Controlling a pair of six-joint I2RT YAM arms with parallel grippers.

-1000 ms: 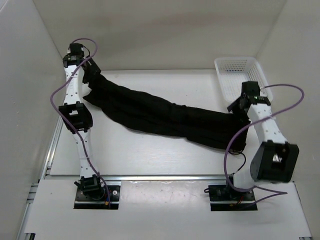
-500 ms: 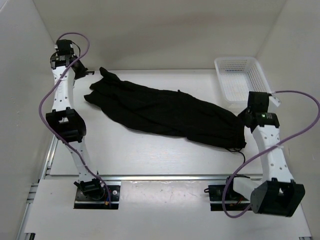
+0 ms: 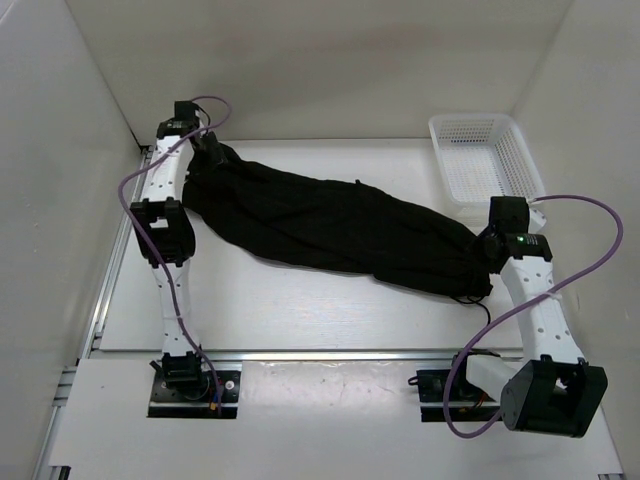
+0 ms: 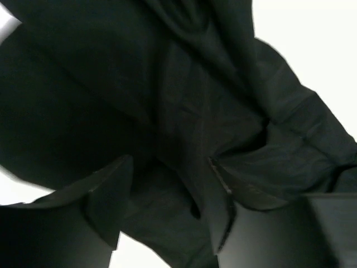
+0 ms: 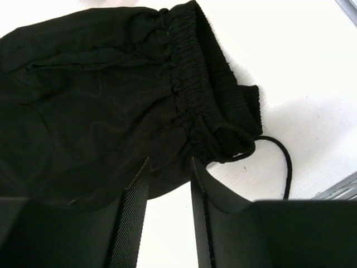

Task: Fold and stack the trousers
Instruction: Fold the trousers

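While the white mesh basket (image 3: 485, 155) sits in the far right corner, close beside the cloth, bare table (image 3: 300, 310) runs along the near edge, and white walls (image 3: 60, 200) close in left, right and back. The trousers (image 3: 330, 225) lie stretched diagonally from far left to near right. The left gripper (image 3: 212, 152) hangs over the leg ends, fingers spread wide with fabric beneath. The right gripper (image 3: 488, 248) hovers at the elastic waistband (image 5: 195, 72), fingers narrowly parted and holding nothing. The drawstring (image 5: 281, 156) loops onto the table.
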